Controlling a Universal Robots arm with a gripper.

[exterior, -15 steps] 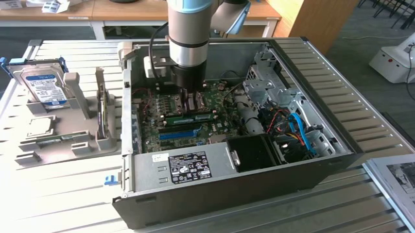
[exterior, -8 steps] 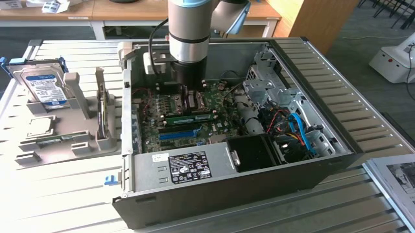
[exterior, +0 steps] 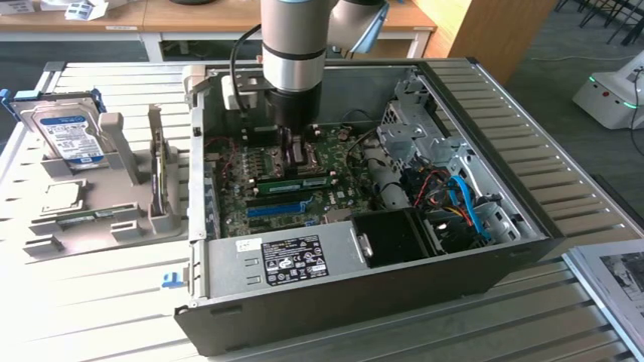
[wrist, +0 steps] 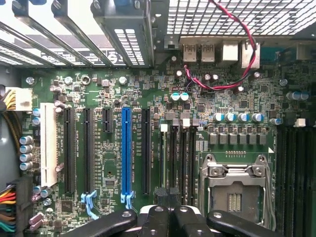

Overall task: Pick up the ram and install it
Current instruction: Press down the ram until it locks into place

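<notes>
claw (wrist: pixel 170 222) cut off, arm (exterior: pixel 294 45) cropped

You're looking at a pale slatted table (exterior: pixel 90 302) that fills most of the exterior view, its ribs running across under bright, even light. Behind it, along the top edge, stands a wooden desk (exterior: pixel 181 19) with white legs, and on the exterior view's right a tall wooden panel (exterior: pixel 483 30) rises beside grey carpet (exterior: pixel 593 143). On that carpet, at the exterior view's far right, sits a white unit (exterior: pixel 614 90) with a green light, and dark chair legs (exterior: pixel 604 11) show in the top corner.
</notes>
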